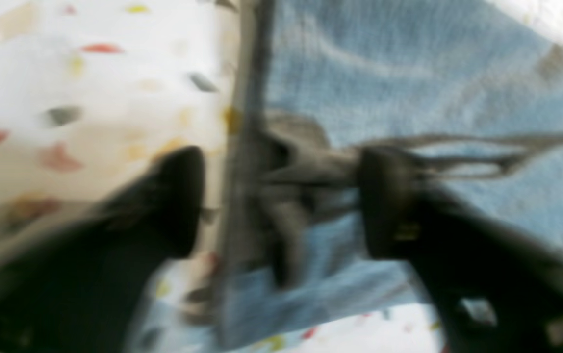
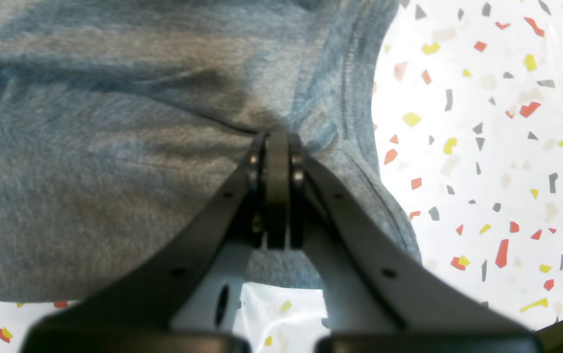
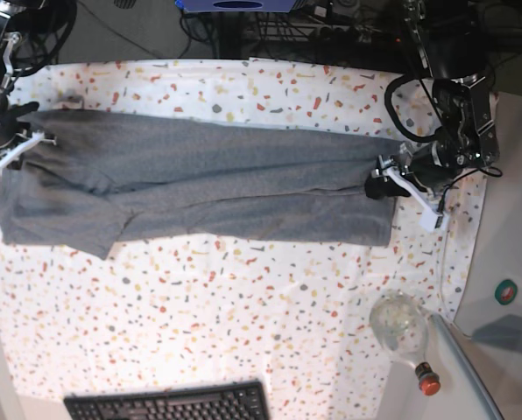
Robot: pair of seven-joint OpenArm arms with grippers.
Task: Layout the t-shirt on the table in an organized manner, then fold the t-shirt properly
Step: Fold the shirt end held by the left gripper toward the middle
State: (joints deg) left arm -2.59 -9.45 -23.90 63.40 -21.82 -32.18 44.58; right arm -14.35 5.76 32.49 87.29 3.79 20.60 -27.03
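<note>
The t-shirt (image 3: pixel 208 188) lies stretched in a long grey band across the counter (image 3: pixel 243 315), running from the 9 o'clock edge of the base view to about 3 o'clock, folded lengthwise so that one layer overlaps another. A sleeve flap hangs toward 7 o'clock at the band's left end.

The right tool (image 2: pixel 276 142) sits at the 9 o'clock end of the shirt. In the right wrist view its two dark fingers (image 2: pixel 213 211) meet at the tips, shut and empty above the grey knit just beside the stitched hem, with speckled cloth showing toward 3 o'clock.

The left tool (image 1: pixel 281 196) is at the 3 o'clock end of the shirt in the base view. The left wrist view is heavily blurred, but its fingers stand spread, one over bare counter at 8 o'clock, the other over fabric at 4 o'clock, with the shirt's dark edge and a fold between them. Whether either finger touches the cloth cannot be told.

A clear bottle (image 3: pixel 401 332) with a red cap lies at 5 o'clock, and a black keyboard (image 3: pixel 169 404) sits at 6 o'clock.
</note>
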